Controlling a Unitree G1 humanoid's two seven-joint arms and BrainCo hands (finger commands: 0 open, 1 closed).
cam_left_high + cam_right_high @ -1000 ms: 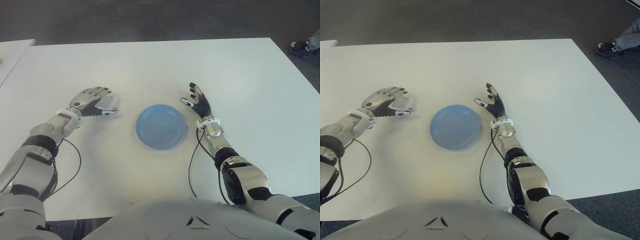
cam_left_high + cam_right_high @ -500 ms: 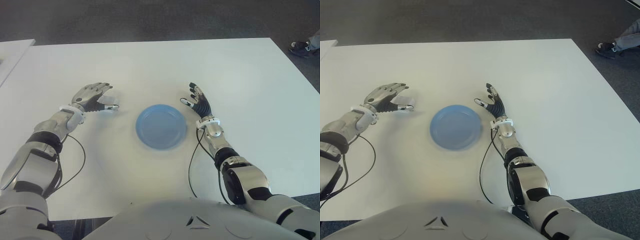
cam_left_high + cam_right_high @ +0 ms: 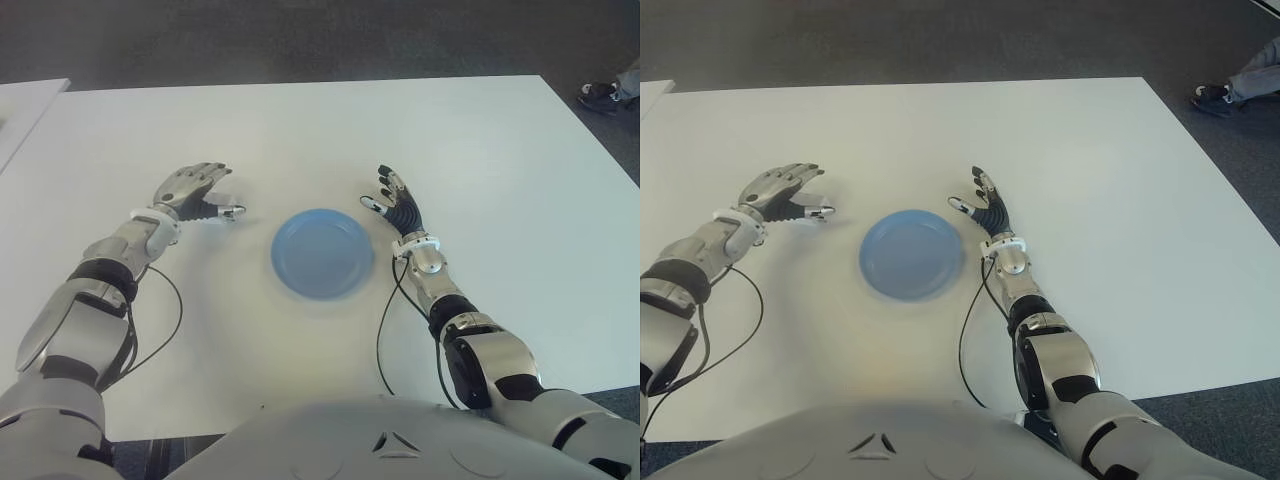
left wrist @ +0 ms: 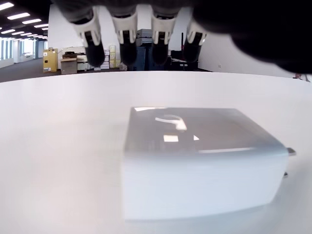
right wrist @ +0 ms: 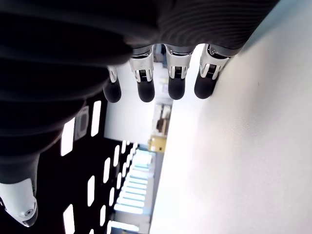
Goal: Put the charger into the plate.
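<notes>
Charger first: your white, glossy, box-shaped plug charger (image 4: pixel 200 158) lies flat on the white table (image 3: pixel 480 140), directly under the left hand (image 3: pixel 192 190), and in the left wrist view you can see its metal prongs poking out at one end and ceiling lights reflected on its top face. In the eye views the hand covers it, so you cannot pick it out there. Your left hand hovers over it with the fingers (image 4: pixel 127 39) extended and spread, their tips hanging above the far side of the charger and not touching it; nothing is gripped. The round, light blue plate (image 3: pixel 322 252) sits near the middle of the table, to the right of that hand and apart from it, and it holds nothing. Your right hand (image 3: pixel 398 207) shows just beside the plate's right edge, fingers loosely spread and empty; its wrist view shows the fingertips (image 5: pixel 176 78) straight and separated close to the white surface. Black cables (image 3: pixel 384 335) trail from both forearms across the tabletop. The table is a plain matt white slab on a dark grey carpeted floor (image 3: pixel 300 40), with a second white table's corner (image 3: pixel 25 105) at the far left. A person's shoe (image 3: pixel 603 95) shows at the upper right edge. Through the left wrist view you can see an open hall with ceiling strip lights and stacked boxes (image 4: pixel 51 56) far off.
</notes>
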